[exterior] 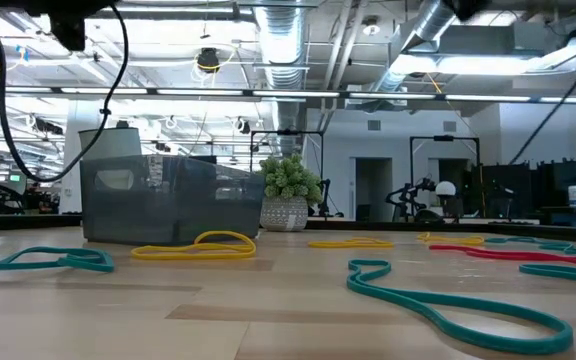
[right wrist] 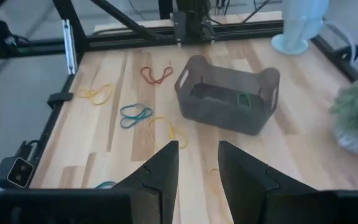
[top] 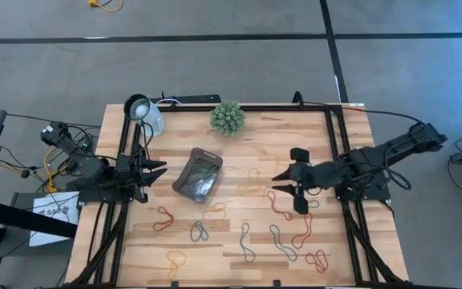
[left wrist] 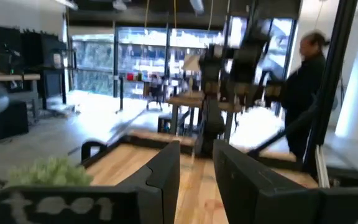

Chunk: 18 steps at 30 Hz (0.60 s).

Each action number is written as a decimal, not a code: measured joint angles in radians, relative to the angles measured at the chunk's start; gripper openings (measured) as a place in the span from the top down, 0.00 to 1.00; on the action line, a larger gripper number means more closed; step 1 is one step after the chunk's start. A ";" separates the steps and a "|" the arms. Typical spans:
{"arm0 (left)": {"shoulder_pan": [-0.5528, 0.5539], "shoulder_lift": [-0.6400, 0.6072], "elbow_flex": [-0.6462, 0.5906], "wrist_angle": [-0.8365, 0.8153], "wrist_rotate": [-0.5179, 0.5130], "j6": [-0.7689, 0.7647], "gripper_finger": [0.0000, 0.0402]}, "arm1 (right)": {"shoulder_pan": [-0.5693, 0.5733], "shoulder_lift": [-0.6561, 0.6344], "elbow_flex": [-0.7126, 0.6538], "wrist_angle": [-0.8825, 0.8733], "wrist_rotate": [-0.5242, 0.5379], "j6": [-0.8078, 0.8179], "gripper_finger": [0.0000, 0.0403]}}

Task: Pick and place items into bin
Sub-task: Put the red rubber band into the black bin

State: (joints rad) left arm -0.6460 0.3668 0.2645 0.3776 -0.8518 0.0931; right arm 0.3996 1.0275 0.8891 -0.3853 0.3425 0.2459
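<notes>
The dark translucent bin (top: 197, 175) stands on the wooden table left of centre, with a few bands lying in it (right wrist: 244, 98). It also shows in the low view (exterior: 158, 200) and the right wrist view (right wrist: 229, 93). Many loose bands lie flat on the table: red (top: 164, 218), grey-teal (top: 199, 231), yellow (top: 175, 259), green (top: 247, 241), teal (top: 283, 241), red (top: 318, 258). My left gripper (top: 160, 169) is open and empty, left of the bin. My right gripper (top: 274, 184) is open and empty, right of the bin, above the table.
A spiky green plant ball (top: 227, 117) stands at the far middle and a white lamp head (top: 143, 110) at the far left. Black frame rails (top: 339, 152) run along the table's sides. A person (left wrist: 306, 87) stands in the room beyond the table.
</notes>
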 joint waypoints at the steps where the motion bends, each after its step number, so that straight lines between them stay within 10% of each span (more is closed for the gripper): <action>1: 0.000 0.000 0.015 0.007 0.000 0.007 0.78 | 0.002 -0.027 -0.062 0.055 0.000 0.013 0.73; 10: 0.000 0.194 0.380 -0.614 -0.108 -0.217 0.78 | 0.020 -0.091 -0.383 0.365 0.004 0.156 0.73; 18: -0.002 0.487 0.784 -1.158 0.132 -0.534 0.78 | 0.019 -0.013 -0.406 0.399 0.055 0.169 0.73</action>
State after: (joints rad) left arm -0.6476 0.8541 1.0484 -0.7801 -0.7198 -0.4413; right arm 0.4187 1.0144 0.4828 0.0141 0.3978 0.4151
